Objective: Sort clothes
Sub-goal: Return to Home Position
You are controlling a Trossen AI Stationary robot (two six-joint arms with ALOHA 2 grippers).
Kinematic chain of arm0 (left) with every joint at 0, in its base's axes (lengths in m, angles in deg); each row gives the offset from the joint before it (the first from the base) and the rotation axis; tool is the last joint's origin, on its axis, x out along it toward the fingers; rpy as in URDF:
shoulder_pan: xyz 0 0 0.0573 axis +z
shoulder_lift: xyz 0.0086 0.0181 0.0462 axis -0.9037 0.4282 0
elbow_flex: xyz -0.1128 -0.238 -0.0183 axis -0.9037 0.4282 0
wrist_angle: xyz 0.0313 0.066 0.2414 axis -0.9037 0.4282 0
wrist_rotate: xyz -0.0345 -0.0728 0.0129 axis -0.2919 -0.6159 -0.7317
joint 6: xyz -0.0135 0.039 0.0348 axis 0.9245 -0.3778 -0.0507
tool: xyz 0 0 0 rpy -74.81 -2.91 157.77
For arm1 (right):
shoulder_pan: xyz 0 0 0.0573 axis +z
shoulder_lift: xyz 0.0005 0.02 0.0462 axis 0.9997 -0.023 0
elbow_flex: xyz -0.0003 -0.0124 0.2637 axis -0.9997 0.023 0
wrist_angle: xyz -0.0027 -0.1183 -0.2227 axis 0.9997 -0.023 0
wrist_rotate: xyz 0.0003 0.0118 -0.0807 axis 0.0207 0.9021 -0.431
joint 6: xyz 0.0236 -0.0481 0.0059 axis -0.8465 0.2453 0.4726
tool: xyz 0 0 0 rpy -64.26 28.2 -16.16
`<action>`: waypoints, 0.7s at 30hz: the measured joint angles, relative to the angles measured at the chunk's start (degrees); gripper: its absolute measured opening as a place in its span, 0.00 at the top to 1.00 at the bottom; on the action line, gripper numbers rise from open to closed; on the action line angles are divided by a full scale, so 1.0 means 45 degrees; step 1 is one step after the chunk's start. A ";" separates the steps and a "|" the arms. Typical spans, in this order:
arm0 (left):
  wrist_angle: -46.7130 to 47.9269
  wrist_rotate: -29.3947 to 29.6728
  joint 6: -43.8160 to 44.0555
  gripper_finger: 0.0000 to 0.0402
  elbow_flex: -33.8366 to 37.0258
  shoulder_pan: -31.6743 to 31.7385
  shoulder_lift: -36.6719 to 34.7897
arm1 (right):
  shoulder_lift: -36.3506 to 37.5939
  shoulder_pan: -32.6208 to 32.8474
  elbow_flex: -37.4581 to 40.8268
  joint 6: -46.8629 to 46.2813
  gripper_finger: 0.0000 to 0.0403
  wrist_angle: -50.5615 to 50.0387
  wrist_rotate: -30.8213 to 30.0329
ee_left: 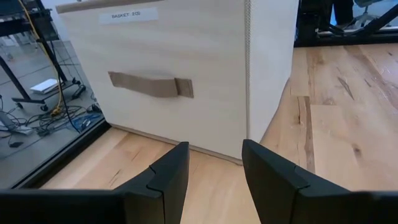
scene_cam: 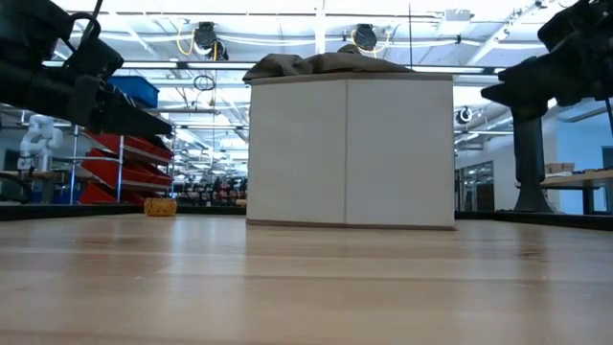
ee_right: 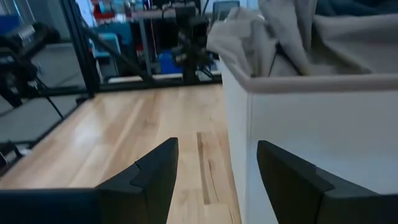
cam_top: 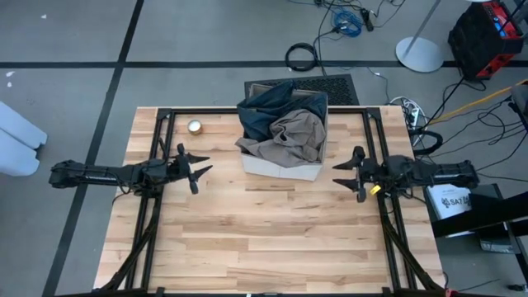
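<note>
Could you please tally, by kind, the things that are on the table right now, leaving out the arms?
Fabric box: 1
Garments showing in it: 2, a dark garment and a tan garment; any beneath are hidden
Small round roll: 1
Total: 4

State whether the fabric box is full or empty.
Full: khaki tan garment and dark grey-green garment heap above the rim of the beige square fabric box.
</note>
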 joint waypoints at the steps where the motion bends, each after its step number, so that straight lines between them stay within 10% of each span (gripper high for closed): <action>1: 0.0000 0.0000 0.0000 0.60 0.0000 0.0000 -0.0005 | 0.0176 0.0000 0.0000 -0.0079 0.48 -0.0011 0.0032; 21: -0.0010 -0.0005 0.0000 0.60 0.0005 0.0005 -0.0010 | -0.0548 -0.0005 0.1030 0.2080 0.48 0.1894 0.1354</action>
